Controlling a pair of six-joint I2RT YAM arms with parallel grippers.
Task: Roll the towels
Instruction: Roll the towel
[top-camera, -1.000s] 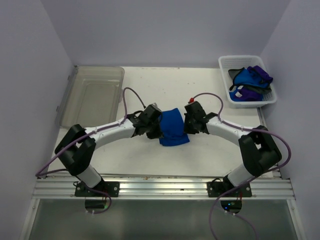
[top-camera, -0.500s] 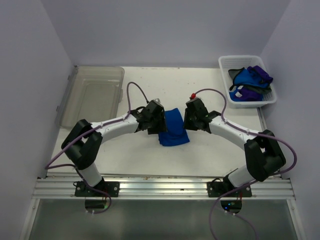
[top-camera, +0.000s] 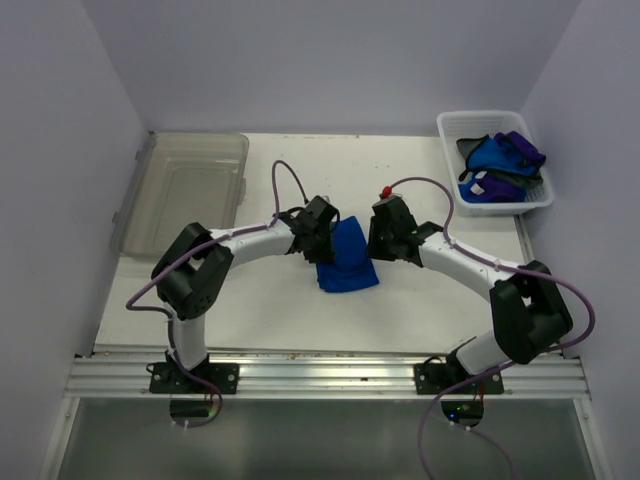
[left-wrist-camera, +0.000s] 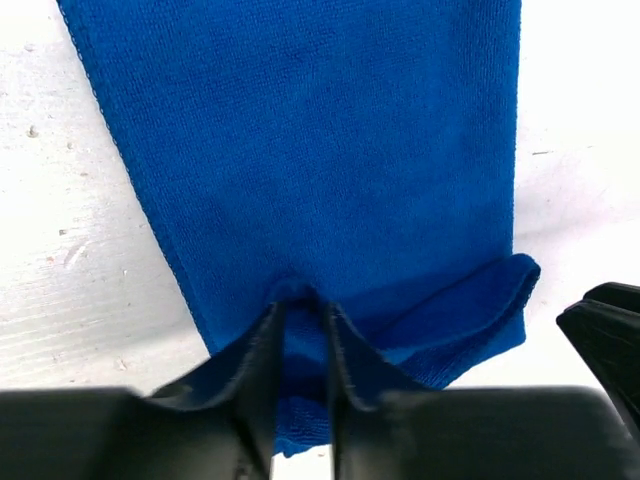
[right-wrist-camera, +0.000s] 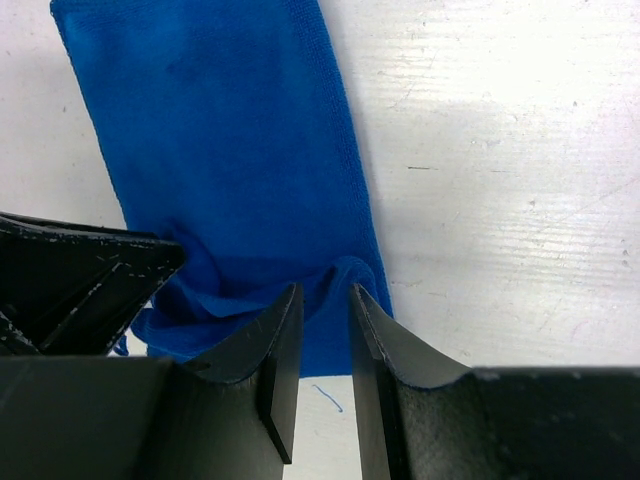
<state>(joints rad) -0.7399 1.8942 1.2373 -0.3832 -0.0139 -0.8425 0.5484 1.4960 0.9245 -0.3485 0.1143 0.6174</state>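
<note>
Where the two arms meet at the middle of the worktop (top-camera: 420, 300), a blue towel (top-camera: 347, 262) lies between them, a narrow strip with most of its length flat on the white surface.

In the left wrist view the left fingers (left-wrist-camera: 265, 360) are clenched almost together on a raised fold of the towel's end. The cloth bunches up between them, and beside them that end curls over into a soft lip. The tip of the other arm's fingers shows at the right edge of that view.

In the right wrist view the right fingers (right-wrist-camera: 283, 345) stand a little apart above a puckered corner of the same end, so only the left pair is grasping the one towel. From each wrist the rest of the cloth stretches away from the fingers, smooth, with its stitched edge showing along the side.

At the far right corner a white basket (top-camera: 480, 117) holds more towels (top-camera: 492, 155), blue and purple, heaped loosely. At the far left sits a clear plastic bin (top-camera: 195, 140).
</note>
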